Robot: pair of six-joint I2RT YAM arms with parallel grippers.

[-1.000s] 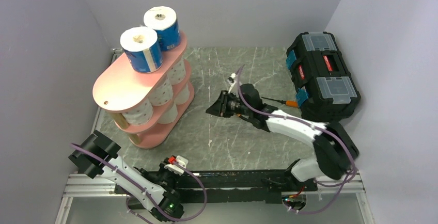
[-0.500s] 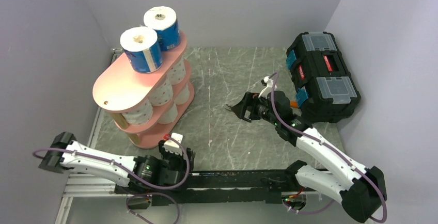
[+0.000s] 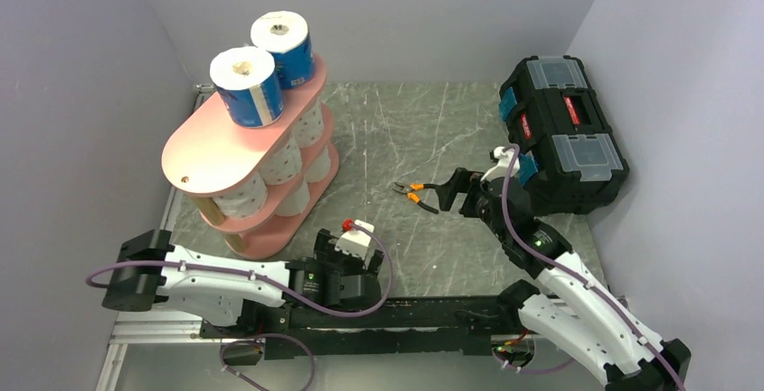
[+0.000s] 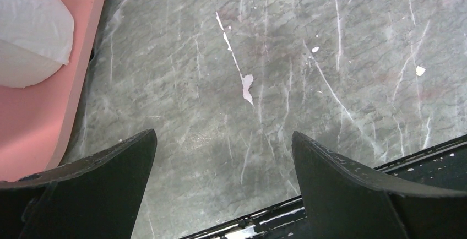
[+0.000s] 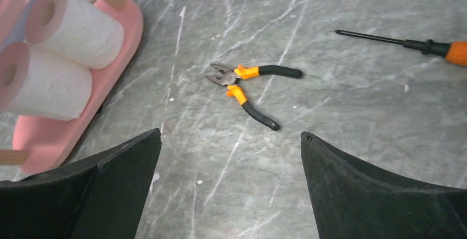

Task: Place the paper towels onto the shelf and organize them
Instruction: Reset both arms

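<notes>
Pink shelf (image 3: 203, 150) stands along the table's (image 3: 405, 112) left edge and carries every roll we find: two blue-wrapped paper towels (image 3: 245, 87) upright on the top board, the rest on both lower tiers. No loose roll shows on the table; we judge placing done. Left gripper (image 4: 223, 138) hovers near the shelf's near end, right gripper (image 5: 231, 134) well apart, by pliers (image 5: 246, 91); both have fingers spread wide, empty.

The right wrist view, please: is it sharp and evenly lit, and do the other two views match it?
Right wrist: pliers crisp, light soft and even, its fingers dark and featureless. Left wrist: table sharp, no glare. Top external: evenly lit, shelf clear.
</notes>
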